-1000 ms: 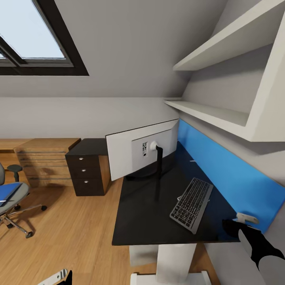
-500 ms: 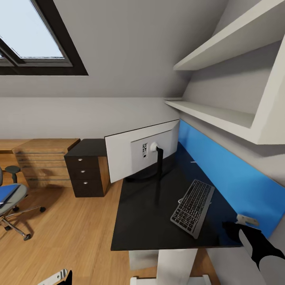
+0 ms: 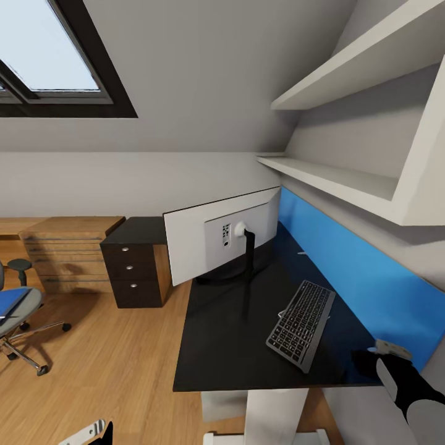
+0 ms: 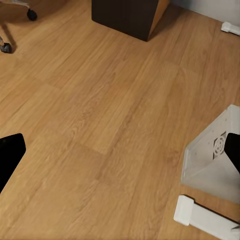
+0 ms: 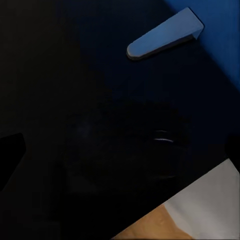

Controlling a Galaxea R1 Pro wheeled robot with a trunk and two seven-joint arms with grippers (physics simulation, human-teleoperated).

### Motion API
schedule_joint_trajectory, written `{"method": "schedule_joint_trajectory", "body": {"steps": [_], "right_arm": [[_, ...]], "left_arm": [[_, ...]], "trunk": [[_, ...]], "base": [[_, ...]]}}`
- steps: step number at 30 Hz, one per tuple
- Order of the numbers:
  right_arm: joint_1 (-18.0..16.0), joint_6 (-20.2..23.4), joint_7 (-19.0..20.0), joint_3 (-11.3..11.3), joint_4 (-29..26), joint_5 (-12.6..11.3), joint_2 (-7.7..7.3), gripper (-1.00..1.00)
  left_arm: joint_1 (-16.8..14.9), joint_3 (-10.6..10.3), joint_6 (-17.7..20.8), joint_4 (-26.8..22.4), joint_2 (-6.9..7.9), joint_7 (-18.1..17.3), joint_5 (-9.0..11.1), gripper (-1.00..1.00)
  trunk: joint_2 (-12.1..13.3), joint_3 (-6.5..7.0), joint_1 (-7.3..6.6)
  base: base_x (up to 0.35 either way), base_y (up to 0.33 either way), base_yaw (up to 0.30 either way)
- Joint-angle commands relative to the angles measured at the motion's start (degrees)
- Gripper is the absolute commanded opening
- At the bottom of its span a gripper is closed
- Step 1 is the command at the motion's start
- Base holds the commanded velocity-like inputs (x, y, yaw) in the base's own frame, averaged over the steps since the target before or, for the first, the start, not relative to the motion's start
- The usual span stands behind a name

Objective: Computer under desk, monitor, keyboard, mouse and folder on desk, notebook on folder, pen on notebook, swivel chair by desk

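Note:
The monitor (image 3: 216,238) stands on the black desk (image 3: 228,346) with its pale back towards me. The keyboard (image 3: 301,324) lies to its right, before the blue back panel. My right gripper (image 3: 369,361) hovers low over the desk's near right corner. In the right wrist view it (image 5: 122,155) is open, with the mouse (image 5: 152,147) showing as a faint dark oval on the desk between its fingers. The computer (image 4: 212,160) stands on the floor beneath the desk. At far left the swivel chair (image 3: 18,321) carries the blue folder (image 3: 9,301). My left gripper (image 4: 120,155) hangs open over the floor.
A dark drawer unit (image 3: 136,266) and a wooden drawer chest (image 3: 71,250) stand along the back wall left of the desk. White shelves (image 3: 334,176) overhang the desk. The white desk leg (image 3: 275,411) and its foot (image 4: 205,217) are near me. Wooden floor (image 3: 111,364) lies between chair and desk.
My right gripper has slid a little to the right and towards the desk's near corner. The head view shifted slightly early on, then held still.

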Motion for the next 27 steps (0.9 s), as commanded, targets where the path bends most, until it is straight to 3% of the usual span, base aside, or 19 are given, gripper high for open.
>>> {"method": "schedule_joint_trajectory", "body": {"steps": [1,11,27], "right_arm": [[0.0,0.3,-0.2,-0.1,-0.1,-0.2,0.02,1.00],[0.0,0.0,-0.1,-1.1,-0.2,-1.8,0.02,1.00],[0.0,0.0,0.0,-1.2,-0.2,-2.1,0.02,1.00]], "left_arm": [[0.0,-0.2,-0.4,0.0,0.08,0.3,0.6,1.00],[0.0,-0.3,-0.4,0.0,0.08,0.3,0.5,1.00],[0.0,-0.3,-0.4,0.5,0.08,0.4,0.5,1.00]], "trunk": [[0.0,-0.06,0.01],[0.0,-0.06,0.01],[0.0,-0.06,0.01]], "base": [[0.000,0.000,0.000],[0.000,0.000,0.000],[0.040,0.000,0.000]]}}
